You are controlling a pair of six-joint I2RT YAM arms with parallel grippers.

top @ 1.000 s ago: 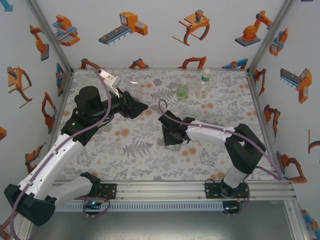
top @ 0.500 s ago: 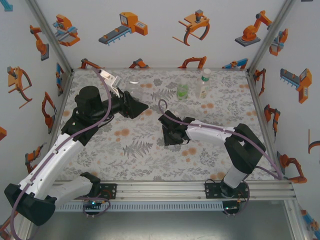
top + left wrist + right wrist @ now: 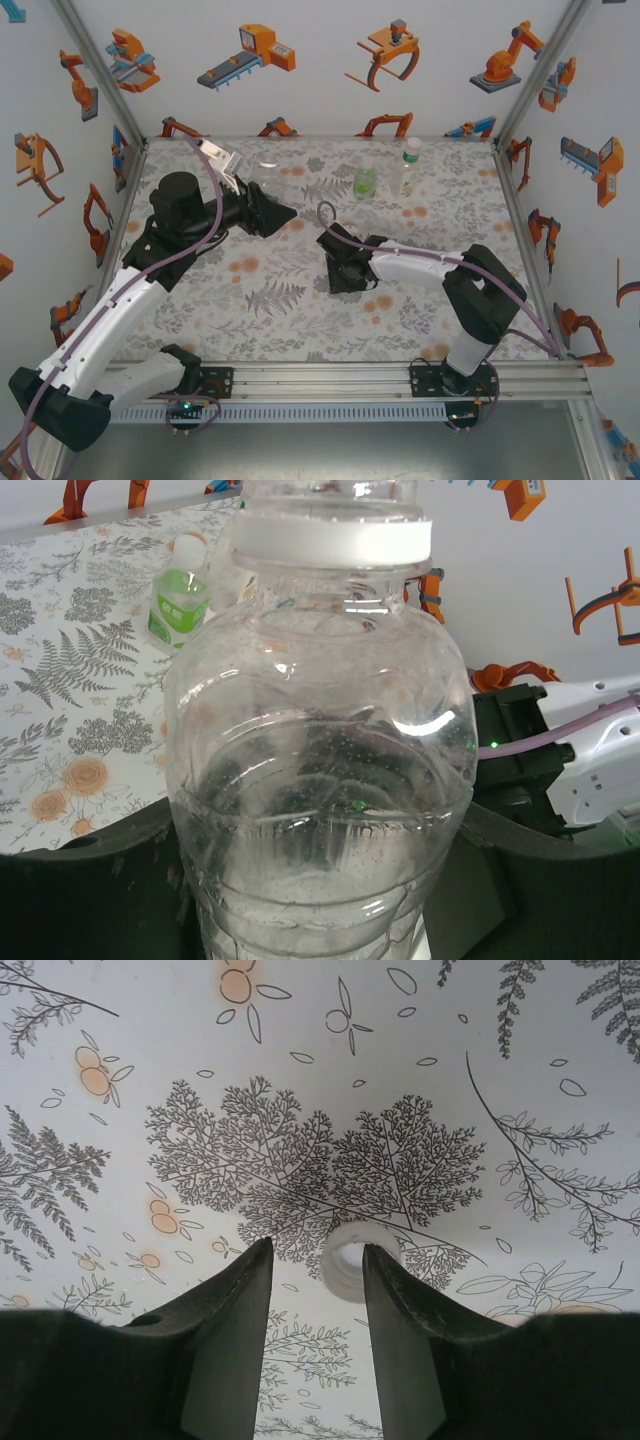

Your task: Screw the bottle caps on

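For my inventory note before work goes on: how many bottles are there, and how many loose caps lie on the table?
Bottles: 3 (short clear bottle, green bottle, taller clear bottle)
Loose caps on the table: 1 (pale cap)
Total: 4

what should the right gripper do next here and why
Probably advance the right gripper, recentring until its open fingers straddle the cap. It lies on the table just past their tips, partly behind one finger; closing now would likely miss. The left gripper holds the clear bottle.
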